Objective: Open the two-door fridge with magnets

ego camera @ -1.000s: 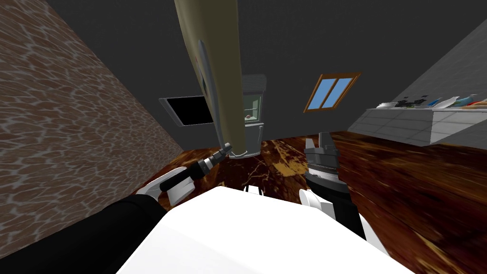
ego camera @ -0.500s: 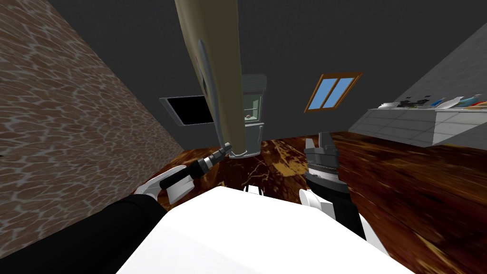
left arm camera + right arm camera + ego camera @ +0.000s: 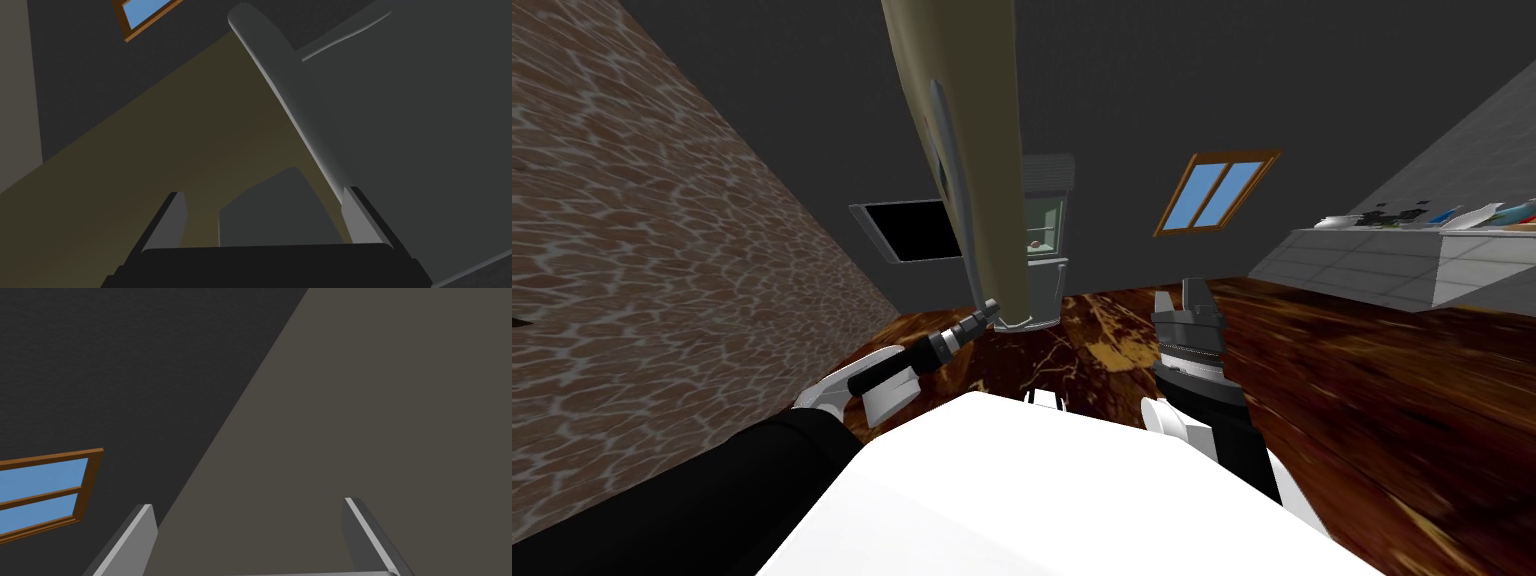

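The fridge [image 3: 982, 150] shows as a tall tan slab seen nearly edge-on, straight ahead of me. A long grey handle [image 3: 952, 170] runs down its left face. My left gripper [image 3: 990, 310] is at the handle's lower end, near the floor. In the left wrist view it [image 3: 262, 210] stands open, and the grey handle [image 3: 285, 95] slants down to just inside one fingertip [image 3: 357, 210], against the tan fridge face [image 3: 150, 165]. My right gripper [image 3: 1180, 295] is raised on the right, apart from the fridge. Its fingers [image 3: 142, 533] are open and empty.
A brown-patterned wall [image 3: 662, 280] runs close along my left. Behind the fridge stand a glass-fronted cabinet [image 3: 1044, 225] and a framed black panel [image 3: 912, 230]. A window [image 3: 1217, 192] is on the far wall, a grey counter [image 3: 1392, 260] with dishes at right, over dark wooden floor [image 3: 1362, 380].
The whole head view has slid slightly to the right, so my own view has turned a little. Both arms hold the same pose and the left gripper stays open at the handle.
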Controlling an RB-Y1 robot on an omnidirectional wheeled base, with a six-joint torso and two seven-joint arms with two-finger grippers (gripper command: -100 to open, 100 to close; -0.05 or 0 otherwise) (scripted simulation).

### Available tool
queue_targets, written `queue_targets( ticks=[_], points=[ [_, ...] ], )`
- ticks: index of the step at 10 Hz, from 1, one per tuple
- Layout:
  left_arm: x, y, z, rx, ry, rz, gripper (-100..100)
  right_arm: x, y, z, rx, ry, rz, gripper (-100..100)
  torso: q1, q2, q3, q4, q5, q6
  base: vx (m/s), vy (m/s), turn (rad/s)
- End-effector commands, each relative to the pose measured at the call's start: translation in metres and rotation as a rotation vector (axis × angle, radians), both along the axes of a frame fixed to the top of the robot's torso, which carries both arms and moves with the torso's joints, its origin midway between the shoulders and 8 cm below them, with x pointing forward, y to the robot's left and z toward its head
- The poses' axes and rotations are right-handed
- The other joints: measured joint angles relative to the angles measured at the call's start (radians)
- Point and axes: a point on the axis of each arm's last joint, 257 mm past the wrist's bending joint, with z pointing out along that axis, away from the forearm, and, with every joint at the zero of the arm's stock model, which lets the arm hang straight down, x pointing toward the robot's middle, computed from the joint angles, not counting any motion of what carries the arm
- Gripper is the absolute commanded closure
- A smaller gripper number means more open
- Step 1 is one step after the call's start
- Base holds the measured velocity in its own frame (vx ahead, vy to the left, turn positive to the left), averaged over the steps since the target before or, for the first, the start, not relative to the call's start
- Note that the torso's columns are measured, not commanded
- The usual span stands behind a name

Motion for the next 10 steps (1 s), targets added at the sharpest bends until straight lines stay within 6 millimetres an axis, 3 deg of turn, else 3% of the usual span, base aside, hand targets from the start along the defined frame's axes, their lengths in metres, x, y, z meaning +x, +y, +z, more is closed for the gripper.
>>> queue_targets(
  ticks=[1, 3, 4, 5, 10],
  points=[
    [0.001, -0.003, 0.024, 0.0, -0.066, -0.011, -100, 0.0, 0.0, 0.0, 0.0, 0.0, 0.0, 0, -0.001, 0.0, 0.0, 0.0, 0.0, 0.0, 0.0, 0.0, 0.0],
    [0.001, -0.003, 0.024, 0.0, -0.066, -0.011, -100, 0.0, 0.0, 0.0, 0.0, 0.0, 0.0, 0, -0.001, 0.001, 0.001, -0.001, 0.0, 0.0, -0.002, 0.001, -0.006],
    [-0.002, 0.0, 0.001, 0.003, 0.001, 0.003, -100, 0.0, 0.0, 0.0, 0.0, 0.0, 0.0, 0, -0.001, 0.001, -0.001, 0.001, -0.001, -0.001, -0.002, -0.005, -0.024],
    [-0.002, 0.001, -0.002, 0.001, 0.011, 0.005, 0, 0.0, 0.0, 0.0, 0.0, 0.0, 0.0, 0, -0.003, 0.0, 0.003, -0.006, 0.002, -0.001, 0.006, 0.001, -0.018],
    [-0.002, 0.004, -0.009, -0.005, 0.032, 0.013, 0, 0.0, 0.0, 0.0, 0.0, 0.0, 0.0, 0, 0.0, -0.003, 0.006, -0.015, 0.01, 0.003, 0.005, 0.002, -0.006]
  ],
)
